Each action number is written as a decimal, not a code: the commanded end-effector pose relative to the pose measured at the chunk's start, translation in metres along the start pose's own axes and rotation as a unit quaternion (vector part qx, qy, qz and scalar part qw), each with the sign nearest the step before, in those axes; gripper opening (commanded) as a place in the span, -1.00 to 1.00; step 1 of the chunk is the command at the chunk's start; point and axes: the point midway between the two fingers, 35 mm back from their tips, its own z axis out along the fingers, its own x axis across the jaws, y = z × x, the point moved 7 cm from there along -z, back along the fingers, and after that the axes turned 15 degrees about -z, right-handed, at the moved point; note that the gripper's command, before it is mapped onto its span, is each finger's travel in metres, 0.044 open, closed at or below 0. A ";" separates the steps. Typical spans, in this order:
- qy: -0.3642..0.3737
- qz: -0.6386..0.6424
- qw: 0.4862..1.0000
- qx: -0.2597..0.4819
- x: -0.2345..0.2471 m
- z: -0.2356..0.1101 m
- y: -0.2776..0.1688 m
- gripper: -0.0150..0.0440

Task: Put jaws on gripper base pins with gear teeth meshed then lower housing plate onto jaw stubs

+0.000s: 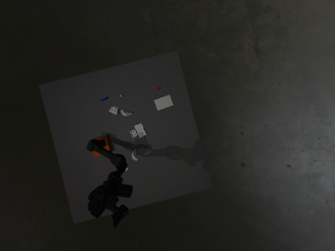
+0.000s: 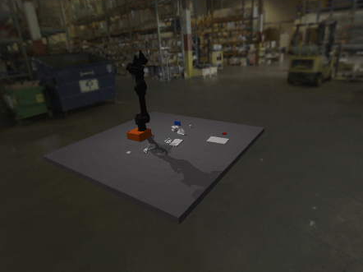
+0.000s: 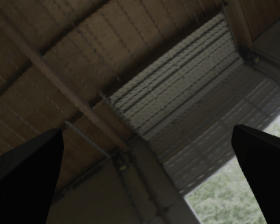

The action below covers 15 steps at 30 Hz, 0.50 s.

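My gripper (image 2: 139, 59) (image 3: 151, 136) is open and empty, raised high above the table and pointing up. One curved pale jaw (image 1: 126, 113) (image 2: 181, 131) lies beside a pale angular part (image 1: 114, 110) (image 2: 175, 128); whether they touch is unclear. The other curved jaw (image 1: 135, 155) (image 2: 146, 149) lies apart, closer to the arm's base in the exterior view. A small pale part with dark holes (image 1: 133, 133) (image 2: 168, 140) lies against a light rectangular piece (image 1: 140, 130) (image 2: 176, 142). Which of these parts is the gripper base or the housing plate is too small to tell. Pins and teeth are not discernible.
A larger pale rectangle (image 1: 164, 102) (image 2: 218, 140) lies near a small red piece (image 1: 159, 88) (image 2: 224, 133). A blue piece (image 1: 104, 98) (image 2: 177, 123) and small pale bits (image 1: 121, 95) (image 2: 128, 152) lie elsewhere. The arm stands on an orange block (image 1: 108, 143) (image 2: 139, 136).
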 end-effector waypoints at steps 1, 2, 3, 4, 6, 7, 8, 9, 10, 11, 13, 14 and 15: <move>0.000 0.000 1.000 0.000 0.000 0.000 0.000 0.95; 0.000 0.000 1.000 0.000 0.000 0.000 0.000 1.00; 0.001 0.001 1.000 -0.001 0.001 0.000 0.001 1.00; 0.003 0.003 1.000 -0.003 0.001 0.001 0.003 1.00; 0.007 0.007 1.000 -0.009 0.004 0.002 0.008 1.00; 0.010 0.010 1.000 -0.012 0.006 0.002 0.012 1.00; 0.014 0.014 1.000 -0.016 0.008 0.003 0.016 1.00; 0.018 0.017 0.999 -0.020 0.010 0.004 0.020 1.00; 0.021 0.020 0.999 -0.024 0.011 0.005 0.024 1.00; 0.025 0.024 0.999 -0.028 0.013 0.005 0.027 1.00; 0.033 0.028 0.998 -0.036 0.017 0.006 0.036 1.00; 0.037 0.030 0.998 -0.040 0.018 0.007 0.040 1.00; 0.041 0.032 0.998 -0.044 0.020 0.007 0.044 1.00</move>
